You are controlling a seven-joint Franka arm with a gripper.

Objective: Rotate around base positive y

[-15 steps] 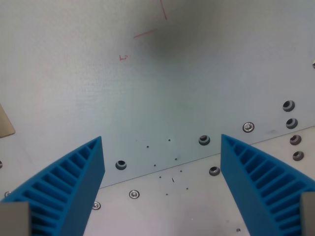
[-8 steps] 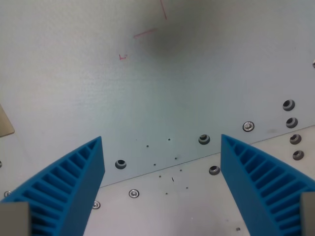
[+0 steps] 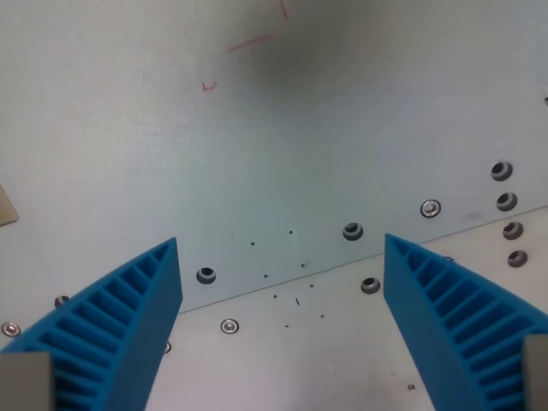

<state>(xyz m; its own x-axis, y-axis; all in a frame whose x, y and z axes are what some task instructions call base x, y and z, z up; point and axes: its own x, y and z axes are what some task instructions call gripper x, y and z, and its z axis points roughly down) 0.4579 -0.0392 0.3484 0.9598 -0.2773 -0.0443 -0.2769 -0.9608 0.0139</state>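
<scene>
My gripper (image 3: 282,257) hangs open over a pale grey metal table plate (image 3: 282,163). Its two blue ribbed fingers (image 3: 120,334) frame the bottom corners of the wrist view, the other finger (image 3: 454,325) on the wrist view's right. Nothing sits between them. Below the gap runs a seam (image 3: 282,289) between two plates, slanting up toward the wrist view's right.
Bolt holes (image 3: 353,231) and screws (image 3: 431,208) dot the plates along the seam. Red pen marks (image 3: 250,41) lie near the top. A dark shadow (image 3: 300,56) falls beside them. A beige corner (image 3: 7,207) pokes in at the wrist view's left edge.
The whole scene has slid a little upward in the wrist view, so the camera has moved. The fingers keep the same spread.
</scene>
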